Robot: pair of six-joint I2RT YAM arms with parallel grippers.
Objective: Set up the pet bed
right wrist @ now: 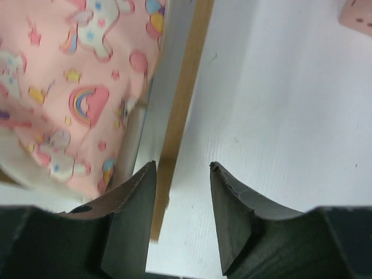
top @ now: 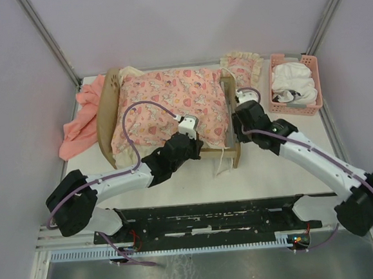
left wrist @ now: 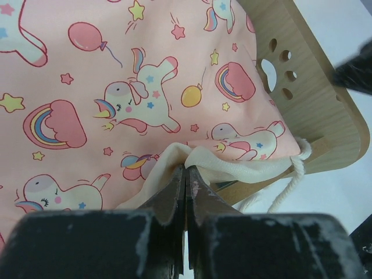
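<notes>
Light wood, stiff, likely lightweight: the pet bed [top: 109, 113] sits at 10 o'clock from tabletop [top: 242, 183] centre. Its pink cushion [top: 164, 102] looks limp, so I grip hems only. Left claw [left wrist: 186, 174] pinches the cream hem; right claw [right wrist: 183, 174] is spread beside the bed's 3 o'clock board.

Place: a robot test cell in a lab, not a lived-in room.
Enclosure: plain pale walls [top: 190, 23] boxed in the table, with grey metal struts [top: 47, 37] at the corners.
Surface: a bare white table [top: 273, 178].
Mounting: the left arm [top: 118, 178] and right arm [top: 317, 161] stood on a black base plate [top: 211, 210] along a ridged metal rail [top: 182, 246].
Wiring: purple cables [top: 123, 128] ran exposed along the arms.
Props: a pet bed [top: 107, 120] with pink unicorn-print bedding [top: 171, 105], a frilled pink pillow, a pink basket [top: 316, 84] and a salmon cloth [top: 79, 125] were homely items.
</notes>
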